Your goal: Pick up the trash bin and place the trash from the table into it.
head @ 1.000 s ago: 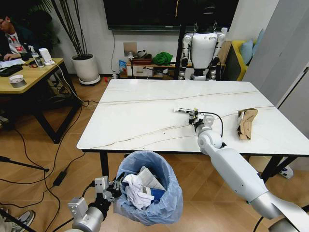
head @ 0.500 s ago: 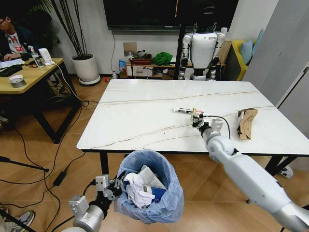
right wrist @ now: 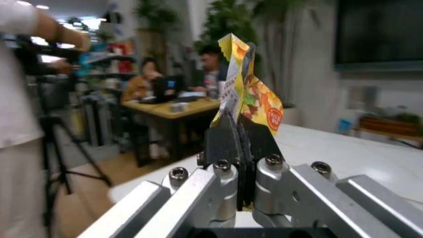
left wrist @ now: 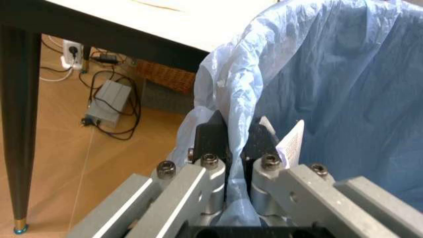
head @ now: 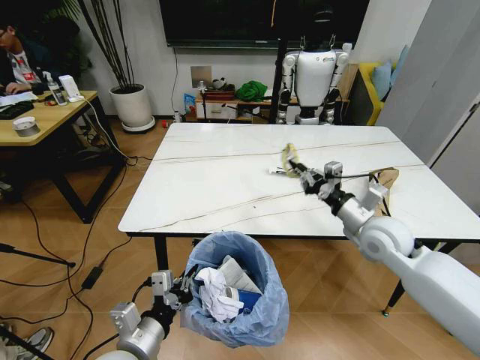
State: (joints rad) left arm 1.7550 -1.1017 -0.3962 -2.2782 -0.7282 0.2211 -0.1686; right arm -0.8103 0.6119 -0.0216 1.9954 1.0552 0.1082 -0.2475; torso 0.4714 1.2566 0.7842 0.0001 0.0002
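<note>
Yellow wrapper (right wrist: 248,94) pinched in right gripper (head: 298,171) fingers above bench (head: 225,180); trash bin (head: 238,300) rim clamped by left gripper (left wrist: 233,144).

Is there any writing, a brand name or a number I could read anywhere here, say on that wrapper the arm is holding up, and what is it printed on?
None of it can be read.
Yellow snack wrapper pinched in the right gripper: print and a round red mark, too blurred to read.
White papers in the trash bin held by the left gripper: no legible text.
Crumpled brown paper bag on the table: no visible lettering.
</note>
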